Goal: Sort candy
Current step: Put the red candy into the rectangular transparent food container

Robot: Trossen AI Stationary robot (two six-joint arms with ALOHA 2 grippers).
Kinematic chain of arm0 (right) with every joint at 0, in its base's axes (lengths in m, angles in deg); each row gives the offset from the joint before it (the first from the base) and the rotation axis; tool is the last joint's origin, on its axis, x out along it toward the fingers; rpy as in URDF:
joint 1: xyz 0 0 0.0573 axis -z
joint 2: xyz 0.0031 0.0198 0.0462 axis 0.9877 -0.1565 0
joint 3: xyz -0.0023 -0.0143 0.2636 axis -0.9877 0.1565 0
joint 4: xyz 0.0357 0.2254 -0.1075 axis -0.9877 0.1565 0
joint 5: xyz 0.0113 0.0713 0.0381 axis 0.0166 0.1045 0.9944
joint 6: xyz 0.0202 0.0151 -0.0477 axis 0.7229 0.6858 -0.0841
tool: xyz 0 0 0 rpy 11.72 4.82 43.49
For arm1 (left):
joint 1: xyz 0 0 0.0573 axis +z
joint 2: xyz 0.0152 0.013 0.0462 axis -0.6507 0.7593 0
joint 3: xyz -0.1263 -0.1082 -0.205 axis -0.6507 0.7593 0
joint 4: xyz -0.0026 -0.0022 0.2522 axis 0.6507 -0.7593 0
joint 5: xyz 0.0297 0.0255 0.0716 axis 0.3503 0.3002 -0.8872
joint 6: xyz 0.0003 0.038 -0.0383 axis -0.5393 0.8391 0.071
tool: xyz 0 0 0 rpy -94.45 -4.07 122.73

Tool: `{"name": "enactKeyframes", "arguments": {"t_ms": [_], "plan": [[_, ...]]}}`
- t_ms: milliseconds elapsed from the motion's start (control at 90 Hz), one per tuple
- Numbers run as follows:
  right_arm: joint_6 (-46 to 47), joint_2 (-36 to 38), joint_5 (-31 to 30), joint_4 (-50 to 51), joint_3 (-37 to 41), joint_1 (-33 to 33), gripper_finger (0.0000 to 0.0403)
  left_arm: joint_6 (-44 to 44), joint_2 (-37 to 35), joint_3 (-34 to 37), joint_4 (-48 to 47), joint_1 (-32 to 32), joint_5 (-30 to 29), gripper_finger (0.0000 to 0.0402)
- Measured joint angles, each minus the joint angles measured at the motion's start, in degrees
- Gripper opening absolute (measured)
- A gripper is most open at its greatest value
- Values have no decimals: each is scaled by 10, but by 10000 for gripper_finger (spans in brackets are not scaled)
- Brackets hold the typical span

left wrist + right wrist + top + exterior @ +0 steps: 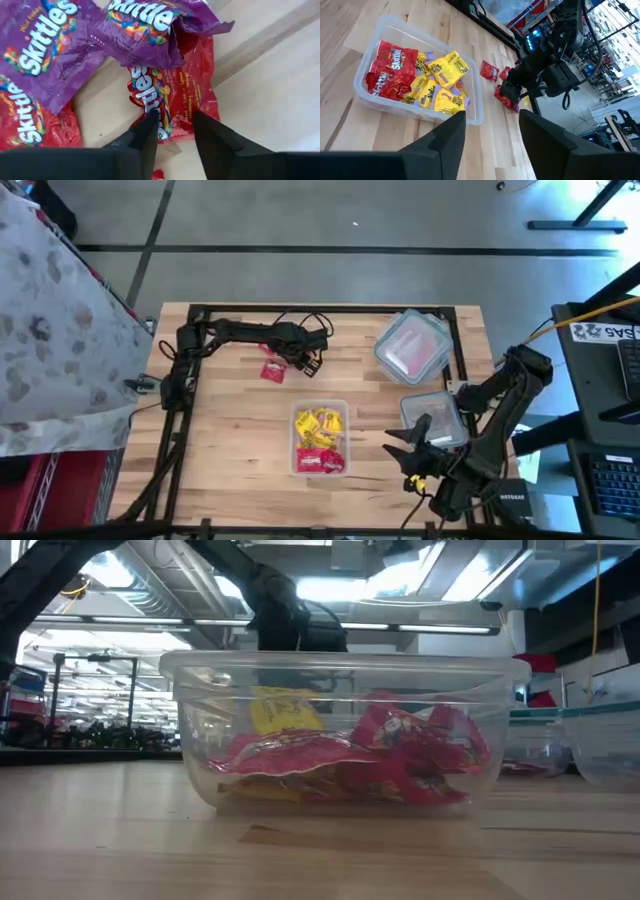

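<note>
A loose pile of candy (272,369) lies on the wooden table at the far left: purple packets (55,45) overlapping red ones. My left gripper (175,117) is open, low over this pile. Its fingers stand on either side of the near end of a red packet (175,95) lying flat on the wood. A clear tub (320,438) in the middle of the table holds yellow candy (442,80) and red candy (390,70). My right gripper (408,448) hangs open to the tub's right, with nothing between its fingers. My left gripper comes at the red packet from above, slanting, one finger at each side of its near end (167,127). One fingertip (150,122) overlaps the packet's edge. I cannot tell whether it touches. The packet lies flat on the table.
A closed clear container (412,345) with red contents stands at the far right. Another clear container (435,416) sits nearer, beside my right arm. A black frame (320,310) runs along the table's far edge. Bare wood lies left of the tub.
</note>
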Motion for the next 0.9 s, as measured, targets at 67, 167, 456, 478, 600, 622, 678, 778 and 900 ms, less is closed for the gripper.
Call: {"name": "enactKeyframes", "arguments": {"t_ms": [67, 167, 456, 478, 600, 622, 678, 778, 900], "plan": [[0, 0, 0, 0, 0, 0, 172, 10, 0, -3, -7, -4, -8, 51], [0, 0, 0, 2, 0, 0, 172, 21, 0, -15, -16, -16, -8, 11], [2, 0, 0, 4, 0, 0, 172, 31, -5, -106, -119, -77, -42, 0], [2, 0, 0, 4, 0, 0, 172, 31, -5, -115, -132, -84, -50, 0], [2, 0, 0, 4, 0, 0, 172, 32, -7, -137, -144, -115, -82, 0], [2, 0, 0, 4, 0, 0, 172, 30, -7, -137, -140, -119, -86, 0], [2, 0, 0, 4, 0, 0, 172, 35, -6, -137, -132, -121, -91, 2], [3, 0, 0, 4, 0, 0, 172, 37, 2, -137, -113, -105, -101, 19], [3, 0, 0, 13, 0, 0, 172, 32, 13, -135, -94, -78, -98, 61]]}}
